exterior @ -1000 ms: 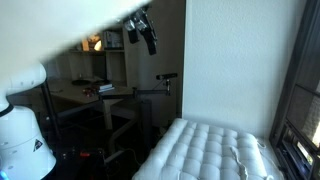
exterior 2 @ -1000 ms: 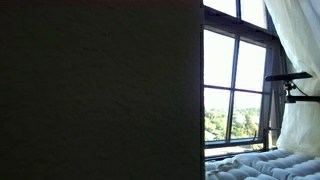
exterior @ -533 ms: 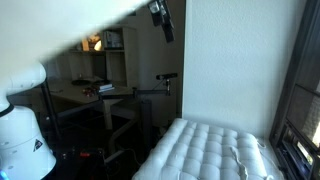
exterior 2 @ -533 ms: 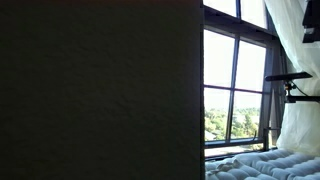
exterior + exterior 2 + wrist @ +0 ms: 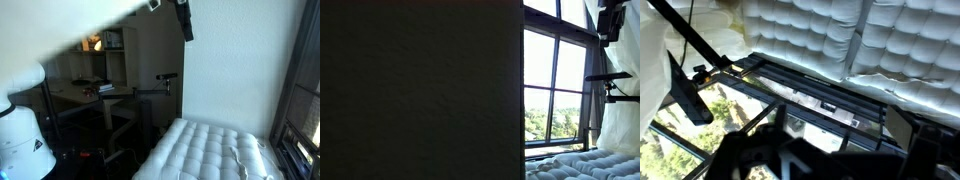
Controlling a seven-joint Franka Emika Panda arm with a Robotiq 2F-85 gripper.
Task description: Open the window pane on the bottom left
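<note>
Exterior view, room side: the claw point(image 5: 184, 20) hangs high against the white wall point(image 5: 235, 60), near the top edge of the picture. Its jaw setting cannot be read at this size. A quilted white cushion point(image 5: 210, 150) lies well below it. The window point(image 5: 296, 90) runs down the edge of the picture, to the side of the claw and lower. The small window pane cannot be told apart here.

Exterior view, window side: the claw point(image 5: 610, 22) shows as a dark shape at the top corner, in front of the white curtain point(image 5: 615, 120). Tall dark-framed panes of the window point(image 5: 555, 85) stand beside and below it, with trees point(image 5: 548, 122) beyond. A black stand point(image 5: 608, 77) sits just under the claw.

Wrist view: the claw point(image 5: 830, 162) is released, its dark fingers point(image 5: 740, 158) spread wide with nothing between them. The window pane point(image 5: 810, 95), a low rectangle in a thin black frame, lies ahead of the claw and apart from it, untouched. The cushion point(image 5: 840, 30) lies beyond the pane.
</note>
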